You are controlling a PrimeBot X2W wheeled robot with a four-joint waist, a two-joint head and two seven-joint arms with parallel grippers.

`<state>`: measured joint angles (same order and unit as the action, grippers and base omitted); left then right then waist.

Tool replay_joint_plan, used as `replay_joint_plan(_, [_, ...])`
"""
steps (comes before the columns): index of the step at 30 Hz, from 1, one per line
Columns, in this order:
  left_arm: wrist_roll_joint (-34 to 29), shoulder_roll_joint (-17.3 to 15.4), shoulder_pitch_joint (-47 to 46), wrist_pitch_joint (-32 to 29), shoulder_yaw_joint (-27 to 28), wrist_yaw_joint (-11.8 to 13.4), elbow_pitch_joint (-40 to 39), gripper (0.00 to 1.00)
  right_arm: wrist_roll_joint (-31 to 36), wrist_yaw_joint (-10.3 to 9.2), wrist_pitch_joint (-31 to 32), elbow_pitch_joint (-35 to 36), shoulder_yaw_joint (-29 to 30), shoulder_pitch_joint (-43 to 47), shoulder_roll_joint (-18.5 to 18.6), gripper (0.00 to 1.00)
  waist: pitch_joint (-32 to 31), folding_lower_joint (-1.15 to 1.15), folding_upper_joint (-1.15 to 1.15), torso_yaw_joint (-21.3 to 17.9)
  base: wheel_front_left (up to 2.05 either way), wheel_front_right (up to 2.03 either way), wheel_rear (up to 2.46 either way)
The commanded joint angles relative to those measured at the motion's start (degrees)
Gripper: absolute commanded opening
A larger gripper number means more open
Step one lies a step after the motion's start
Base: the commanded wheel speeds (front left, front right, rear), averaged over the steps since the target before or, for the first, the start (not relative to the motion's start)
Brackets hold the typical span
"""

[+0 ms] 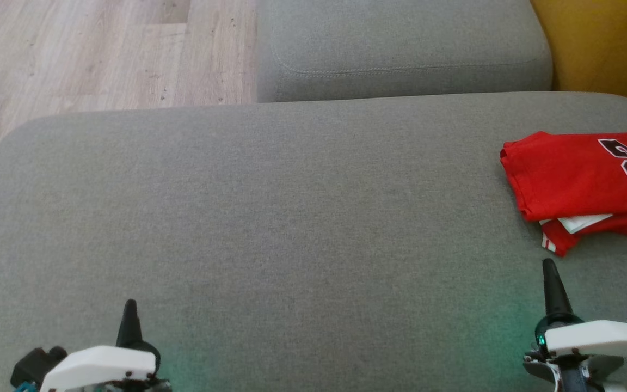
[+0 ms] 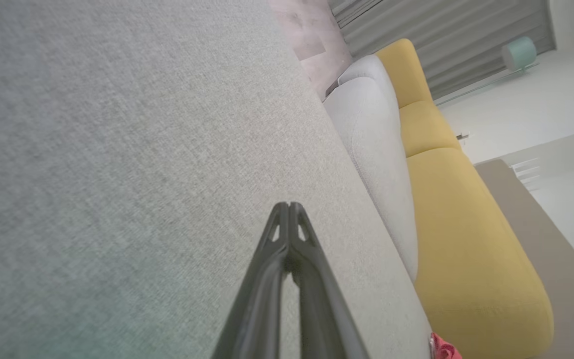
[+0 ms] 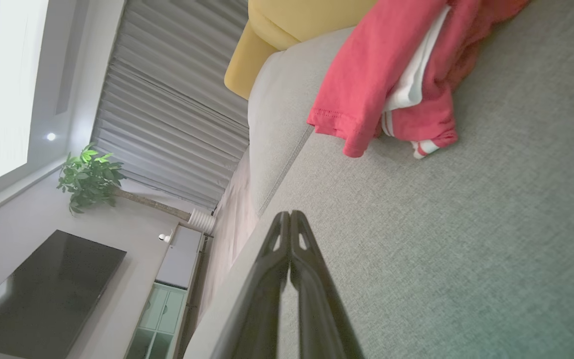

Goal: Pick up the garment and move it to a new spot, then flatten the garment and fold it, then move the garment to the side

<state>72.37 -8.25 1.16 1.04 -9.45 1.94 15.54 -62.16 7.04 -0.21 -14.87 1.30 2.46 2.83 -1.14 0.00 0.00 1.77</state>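
Observation:
The garment [image 1: 580,179] is a red jersey with white trim and black-and-white numbers, lying folded at the right edge of the grey sofa seat [image 1: 292,218]. In the right wrist view the garment [image 3: 381,75] lies ahead of the fingertips, apart from them, and a red corner of the garment [image 2: 444,349] shows at the bottom of the left wrist view. My right gripper [image 1: 548,265] is shut and empty, just in front of the jersey. My left gripper [image 1: 129,304] is shut and empty near the seat's front left. Both pairs of fingertips [image 2: 288,205] [image 3: 289,214] are pressed together.
A second grey cushion [image 1: 400,49] lies beyond the seat, with a yellow cushion [image 1: 607,43] at the far right. Wood floor [image 1: 90,49] lies beyond the seat's left end. A plant [image 3: 87,179] and a dark screen [image 3: 43,284] stand by the wall.

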Motion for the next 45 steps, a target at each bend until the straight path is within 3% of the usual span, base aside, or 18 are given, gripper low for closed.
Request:
replay_joint_plan(1, [0.7, -0.1, -3.1, -0.1, 2.0, -0.5, -1.7, 0.0, -1.2, 0.29, 0.3, 1.7, -0.3, -3.1, 1.3, 0.0, 0.0, 0.0, 0.0, 0.0, 0.0, 0.0, 0.0])
replay_joint_plan(45, [19.2, 4.8, -7.1, -6.9, 15.0, -9.0, -1.5, 0.0, -30.0, 0.44, 5.1, 1.0, 3.3, -8.2, 1.3, 0.0, 1.3, 0.0, 0.0, -1.7, 0.0, 0.0, 0.0])
